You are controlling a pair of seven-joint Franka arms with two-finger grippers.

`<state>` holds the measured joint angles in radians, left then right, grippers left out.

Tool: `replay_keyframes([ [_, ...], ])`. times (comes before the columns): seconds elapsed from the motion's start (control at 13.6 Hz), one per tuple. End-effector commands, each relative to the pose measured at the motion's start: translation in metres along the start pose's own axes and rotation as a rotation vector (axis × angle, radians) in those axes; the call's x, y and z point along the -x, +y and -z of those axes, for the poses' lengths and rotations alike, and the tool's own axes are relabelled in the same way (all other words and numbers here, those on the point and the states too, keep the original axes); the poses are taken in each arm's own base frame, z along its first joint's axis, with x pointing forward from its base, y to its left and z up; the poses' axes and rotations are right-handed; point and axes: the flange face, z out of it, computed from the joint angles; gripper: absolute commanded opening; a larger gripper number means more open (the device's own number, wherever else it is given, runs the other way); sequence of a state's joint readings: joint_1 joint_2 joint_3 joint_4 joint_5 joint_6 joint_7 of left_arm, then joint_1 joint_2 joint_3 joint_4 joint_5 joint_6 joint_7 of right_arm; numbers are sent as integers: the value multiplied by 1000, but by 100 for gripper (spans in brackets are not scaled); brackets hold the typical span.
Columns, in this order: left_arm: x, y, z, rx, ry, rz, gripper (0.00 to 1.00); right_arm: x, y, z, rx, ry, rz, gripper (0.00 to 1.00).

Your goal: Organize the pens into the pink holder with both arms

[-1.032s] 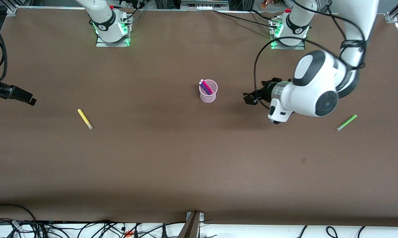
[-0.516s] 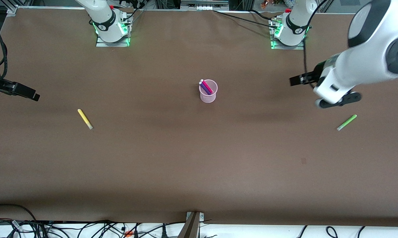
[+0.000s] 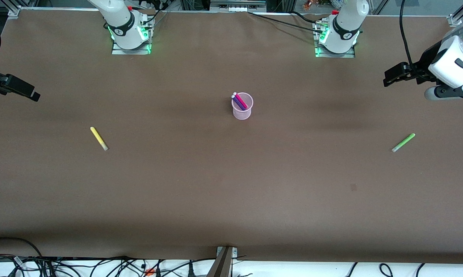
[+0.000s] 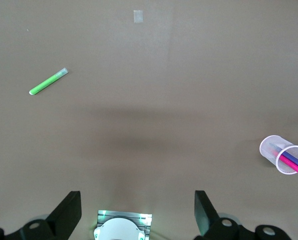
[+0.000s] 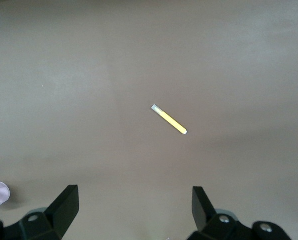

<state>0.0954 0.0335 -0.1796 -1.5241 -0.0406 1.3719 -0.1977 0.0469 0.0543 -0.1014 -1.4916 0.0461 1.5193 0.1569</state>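
While two pens [image 3: 239,102] stand in-cup, two [image 3: 99,138] lie outside.

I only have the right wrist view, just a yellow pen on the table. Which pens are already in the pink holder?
Observer: The pink holder stands mid-table with the magenta pen and purple pen inside.
Operator: Any others loose?
Observer: A green pen lies flat toward the left arm's end of the table.
Operator: Is the left gripper carrying anything?
Observer: No, the left gripper is open and empty, up over that end of the table.
Operator: And mine?
Observer: The right gripper is also open, above the yellow pen.
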Motion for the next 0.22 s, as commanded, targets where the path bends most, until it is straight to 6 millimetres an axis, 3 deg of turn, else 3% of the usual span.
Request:
replay_keyframes([
  [0.0,5,-3,1,5,15,-13,100,9,-5,-5,-15,4,11,100],
  [0.15,4,-5,1,6,16,-11,100,8,-4,-11,-15,4,13,100],
])
